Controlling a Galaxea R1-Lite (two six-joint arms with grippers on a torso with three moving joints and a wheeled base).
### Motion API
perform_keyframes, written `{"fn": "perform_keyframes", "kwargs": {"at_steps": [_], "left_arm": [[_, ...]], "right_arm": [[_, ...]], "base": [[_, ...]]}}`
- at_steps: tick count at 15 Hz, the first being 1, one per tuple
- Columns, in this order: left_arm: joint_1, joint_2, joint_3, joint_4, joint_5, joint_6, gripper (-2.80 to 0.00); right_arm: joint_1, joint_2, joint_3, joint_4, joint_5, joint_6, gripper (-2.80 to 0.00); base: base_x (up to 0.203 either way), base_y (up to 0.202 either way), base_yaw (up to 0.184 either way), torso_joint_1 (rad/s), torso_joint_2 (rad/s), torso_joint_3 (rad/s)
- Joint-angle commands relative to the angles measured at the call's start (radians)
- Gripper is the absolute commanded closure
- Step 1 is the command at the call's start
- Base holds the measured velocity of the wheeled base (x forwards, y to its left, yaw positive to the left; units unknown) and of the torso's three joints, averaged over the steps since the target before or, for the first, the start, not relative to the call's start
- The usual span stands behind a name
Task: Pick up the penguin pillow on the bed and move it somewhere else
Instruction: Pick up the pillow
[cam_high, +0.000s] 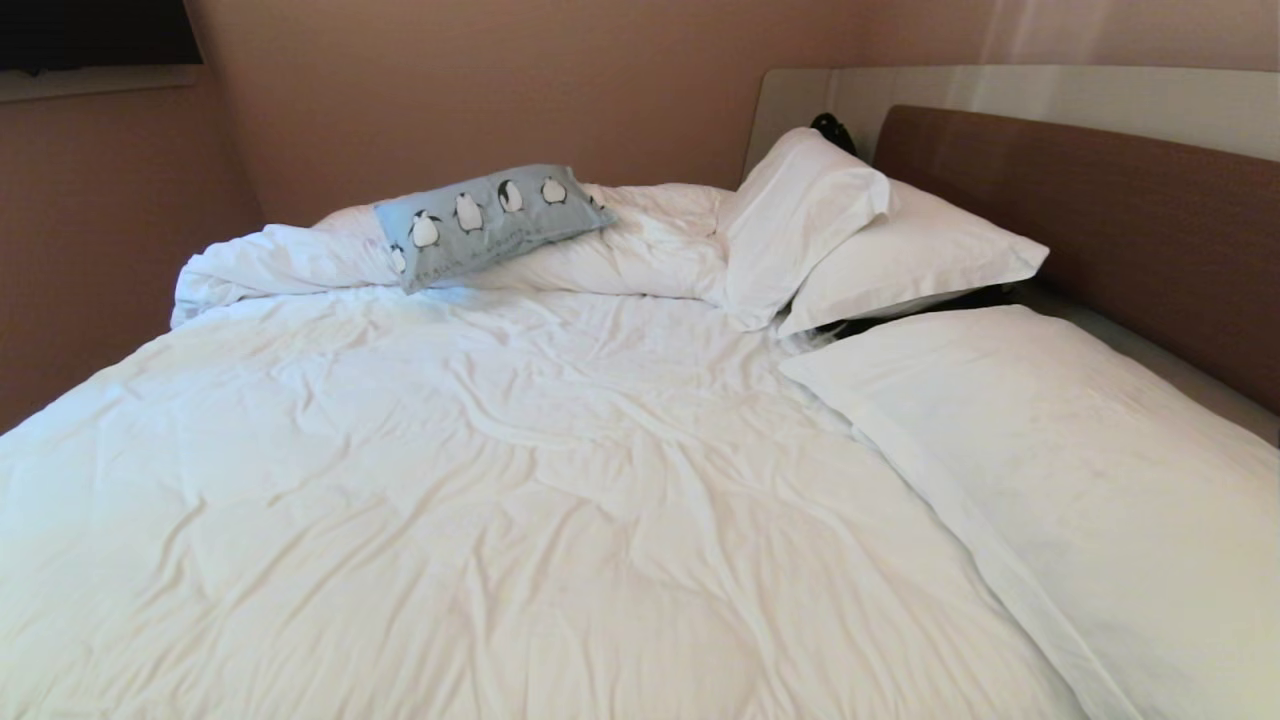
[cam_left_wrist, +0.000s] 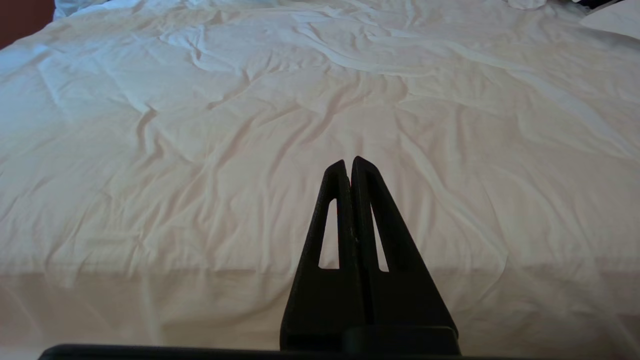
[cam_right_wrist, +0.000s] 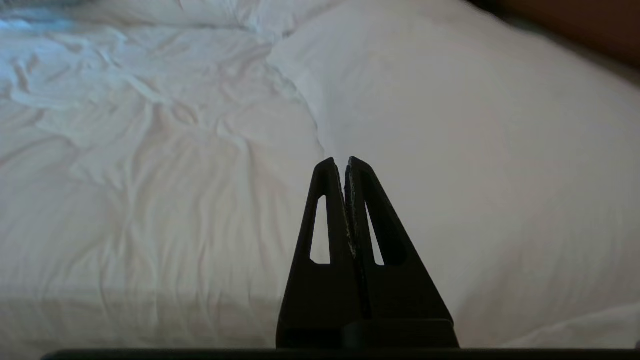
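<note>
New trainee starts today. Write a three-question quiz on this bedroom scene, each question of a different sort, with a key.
1. True or false: the penguin pillow lies on the bunched-up duvet at the far side of the bed.
2. Multiple choice: how do the left gripper and the right gripper stand? A) both open B) both shut and empty C) the right shut on the pillow.
3. Fill in: two plain white pillows lean against the brown ____.

Key
1. True.
2. B: each pair of fingers is pressed together above the bedding, holding nothing.
3. headboard; the stacked white pillows rest there, right of the penguin pillow.
</note>
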Motion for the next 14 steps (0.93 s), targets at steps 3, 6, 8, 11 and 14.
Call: {"fn": "perform_keyframes", "kwargs": {"at_steps": [3, 6, 8, 11, 14], "left_arm": [[0.000, 0.000, 0.000, 0.000, 0.000, 0.000, 0.00], [0.000, 0.000, 0.000, 0.000, 0.000, 0.000, 0.00], [0.000, 0.000, 0.000, 0.000, 0.000, 0.000, 0.00], [0.000, 0.000, 0.000, 0.000, 0.000, 0.000, 0.00], [0.000, 0.001, 0.000, 0.000, 0.000, 0.000, 0.00]], "right_arm": [[0.000, 0.023, -0.149, 0.008, 0.002, -0.011, 0.00], [0.000, 0.142, -0.249, 0.006, -0.004, -0.012, 0.00], [-0.002, 0.264, -0.310, 0.001, -0.018, -0.012, 0.00], [-0.003, 0.480, -0.425, -0.004, -0.084, -0.004, 0.00], [-0.004, 0.671, -0.519, -0.022, -0.144, 0.014, 0.00]], "base": [[0.000, 0.000, 0.000, 0.000, 0.00, 0.000], [0.000, 0.000, 0.000, 0.000, 0.00, 0.000], [0.000, 0.000, 0.000, 0.000, 0.00, 0.000], [0.000, 0.000, 0.000, 0.000, 0.00, 0.000], [0.000, 0.000, 0.000, 0.000, 0.00, 0.000]]}}
